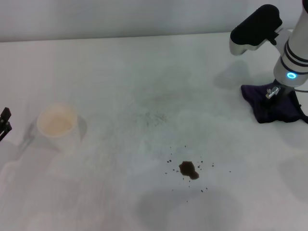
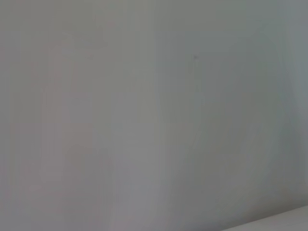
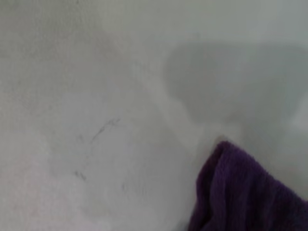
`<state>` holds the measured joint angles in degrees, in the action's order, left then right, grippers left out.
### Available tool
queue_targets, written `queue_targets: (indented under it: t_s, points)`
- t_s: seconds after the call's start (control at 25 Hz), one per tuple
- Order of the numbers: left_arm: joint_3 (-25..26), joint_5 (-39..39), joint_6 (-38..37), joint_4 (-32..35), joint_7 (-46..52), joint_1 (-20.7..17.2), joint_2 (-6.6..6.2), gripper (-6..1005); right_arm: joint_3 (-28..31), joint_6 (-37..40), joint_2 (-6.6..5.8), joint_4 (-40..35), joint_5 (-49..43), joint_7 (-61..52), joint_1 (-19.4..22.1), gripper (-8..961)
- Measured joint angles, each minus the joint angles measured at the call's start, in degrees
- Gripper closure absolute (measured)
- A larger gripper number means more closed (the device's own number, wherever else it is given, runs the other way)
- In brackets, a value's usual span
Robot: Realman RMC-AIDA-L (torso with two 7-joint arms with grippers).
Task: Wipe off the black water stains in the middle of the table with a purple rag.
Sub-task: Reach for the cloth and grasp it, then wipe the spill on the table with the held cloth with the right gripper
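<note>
Black water stains [image 1: 188,170] show only from the head; right pincer [image 1: 272,93], grip untellable, over purple rag [image 1: 272,103] at two o'clock.

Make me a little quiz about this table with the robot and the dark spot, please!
1. True or false: the purple rag lies on the black water stains.
2. Which arm is at the rag? A) left B) right
3. Fill in: the white paper cup stands on the robot's ____ side of the table.

Key:
1. False; the rag lies apart from the stains, far off on the right side.
2. B; the right gripper is down at the rag, while the left gripper sits at the table's left edge.
3. left
</note>
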<state>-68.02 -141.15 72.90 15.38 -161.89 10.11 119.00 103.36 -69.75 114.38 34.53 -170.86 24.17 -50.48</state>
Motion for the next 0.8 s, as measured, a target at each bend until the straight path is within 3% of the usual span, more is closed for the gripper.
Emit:
queue_targets:
  t_s: [0.28, 0.48, 0.8]
  points:
    - [0.0, -0.01, 0.04, 0.0, 0.0, 0.0, 0.0, 115, 0.0, 0.0, -0.05, -0.12, -0.07, 0.11, 0.22, 735]
    - [0.0, -0.01, 0.06, 0.0, 0.0, 0.05, 0.0, 116, -0.01, -0.03, -0.09, 0.22, -0.04, 0.24, 0.36, 863]
    - [0.0, -0.01, 0.06, 0.0, 0.0, 0.09, 0.0, 115, -0.03, -3.57, 0.38, 6.17, -0.09, 0.91, 2.21, 875]
